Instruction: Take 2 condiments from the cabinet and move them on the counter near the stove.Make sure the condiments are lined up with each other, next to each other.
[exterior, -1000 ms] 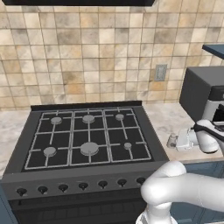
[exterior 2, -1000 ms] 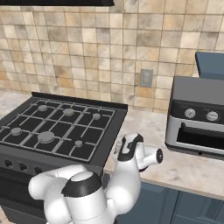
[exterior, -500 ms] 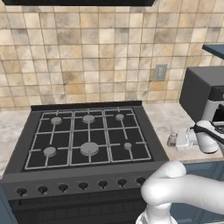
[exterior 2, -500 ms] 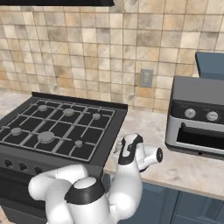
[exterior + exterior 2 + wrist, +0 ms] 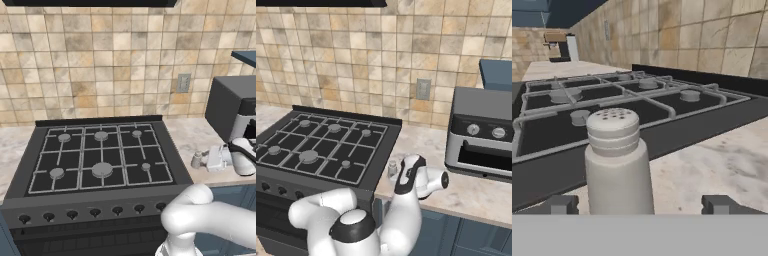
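Standing upright between spread fingertips (image 5: 561,204) of gripper (image 5: 639,205): grey-white shaker (image 5: 618,162), apparently clear of both tips, base hidden. Shaker on counter (image 5: 722,165) just beside stove (image 5: 612,107). Jaws wide, holding nothing.

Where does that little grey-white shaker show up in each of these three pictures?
Left base view: shaker at centre-right, on the counter just right of the stove.
Right base view: shaker near the middle, beside the stove's front right corner.
Hand view: shaker close up, upright, lower centre.
Shared landmark: the stove.
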Controlling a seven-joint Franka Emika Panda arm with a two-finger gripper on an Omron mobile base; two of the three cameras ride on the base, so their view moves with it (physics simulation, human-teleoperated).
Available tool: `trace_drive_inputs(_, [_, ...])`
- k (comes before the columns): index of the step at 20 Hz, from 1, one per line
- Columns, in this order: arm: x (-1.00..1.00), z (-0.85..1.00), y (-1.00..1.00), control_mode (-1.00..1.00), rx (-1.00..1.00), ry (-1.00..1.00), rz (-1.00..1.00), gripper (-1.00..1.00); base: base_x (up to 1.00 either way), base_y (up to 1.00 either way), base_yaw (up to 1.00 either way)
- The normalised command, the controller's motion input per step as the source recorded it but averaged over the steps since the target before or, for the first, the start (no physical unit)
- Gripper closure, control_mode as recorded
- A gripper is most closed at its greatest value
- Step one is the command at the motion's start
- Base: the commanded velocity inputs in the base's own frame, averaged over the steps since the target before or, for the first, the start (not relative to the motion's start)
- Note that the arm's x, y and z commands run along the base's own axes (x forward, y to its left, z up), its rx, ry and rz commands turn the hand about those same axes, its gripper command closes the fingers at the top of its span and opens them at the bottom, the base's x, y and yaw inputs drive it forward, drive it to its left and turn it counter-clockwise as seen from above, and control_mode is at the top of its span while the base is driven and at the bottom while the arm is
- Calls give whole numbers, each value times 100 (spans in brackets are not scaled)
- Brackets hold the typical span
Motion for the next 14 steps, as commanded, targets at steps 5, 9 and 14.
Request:
trace_drive_inputs(5, [-27, 55, -20, -100, 0, -18, 0, -100, 0, 0, 0])
trace_drive_inputs(9, [-26, 94, 0, -100, 0, -5, 0, -100, 0, 0, 0])
trace_drive_inputs(14, [-4, 100, 1, -100, -4, 23, -7, -100, 0, 0, 0])
